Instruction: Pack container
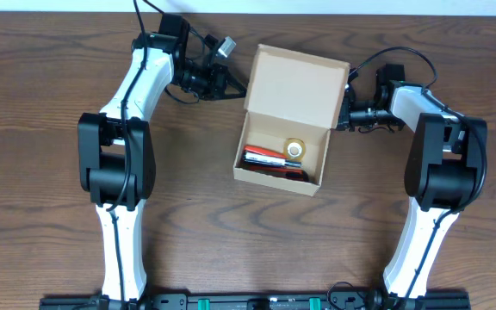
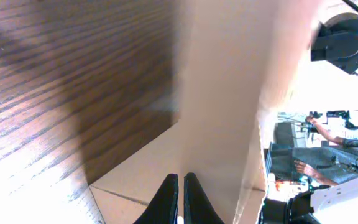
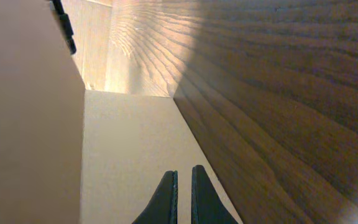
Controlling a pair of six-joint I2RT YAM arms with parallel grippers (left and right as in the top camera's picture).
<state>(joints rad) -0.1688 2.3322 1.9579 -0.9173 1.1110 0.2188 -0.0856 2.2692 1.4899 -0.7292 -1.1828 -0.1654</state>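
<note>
**A:** Where is the box (image 1: 274, 177) sitting?

**B:** It is sitting in the middle of the table (image 1: 50, 52), between the two arms. Its lid (image 1: 295, 82) is standing open and leaning toward the far side.

**A:** What is lying inside?

**B:** A small roll of tape (image 1: 294, 149) is resting toward the right. Some red and black things (image 1: 267, 158) are lying along the near wall. They are too small for me to name, and the near wall is hiding their lower edge.

**A:** Is the left gripper (image 1: 235, 84) holding anything?

**B:** No. Its fingers are pressing together with nothing between them, as its wrist camera is showing plainly. It is pointing at the left edge of the lid. I cannot tell whether the tips are touching the cardboard, because the view is too close and flat to judge the gap.

**A:** And the right gripper (image 1: 344, 119)?

**B:** Its fingers are closed and empty too. It is sitting just beside the right side of the box, near the hinge. From above, the dark tips are blending into shadow, so contact is unclear there as well.

**A:** Are the wrist cameras showing the contents?

**B:** Neither is. Both are looking at plain outer cardboard and wood grain. The left one is also catching a dark round shape (image 2: 344, 37) at the top right, cut off by the frame, which I cannot identify.
</note>
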